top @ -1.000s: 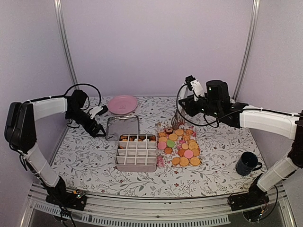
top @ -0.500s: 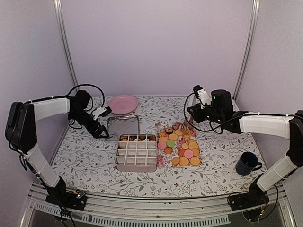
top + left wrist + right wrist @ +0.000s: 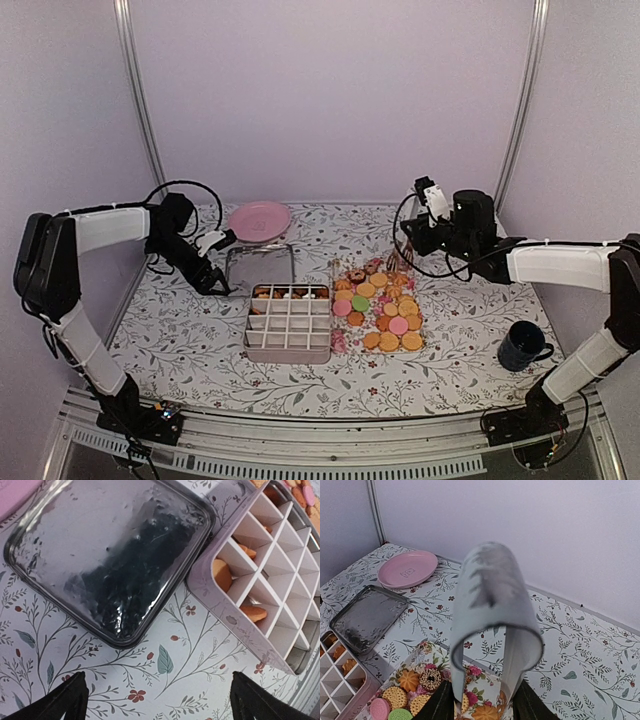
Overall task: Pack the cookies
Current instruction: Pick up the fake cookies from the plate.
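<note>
Lavender-walled booth; tabletop (image 3: 470, 320) under a leaf-print cloth.

- Divided box (image 3: 287, 354): centre of the tabletop, toward the near edge. Its far row and left side hold a few biscuits.
- Metal lid (image 3: 260, 270): just beyond the box, inside up.
- Pink plate (image 3: 258, 220): near the far edge, left of centre.
- Dark mug (image 3: 522, 346): near-right corner.
- Cookies (image 3: 385, 312): right of centre, spread flat just beside the box's right wall.
- Left gripper (image 3: 160, 702): jaws fully apart, holding nothing, low over the cloth beside lid and box.
- Right gripper (image 3: 485, 705): clamped on grey tongs (image 3: 495, 605), above the far end of the cookie spread.

Judgement: cookies are light, stiff, brittle, possibly crumbly. Pinch one across opposite rims with the tongs, using minimal squeeze.
</note>
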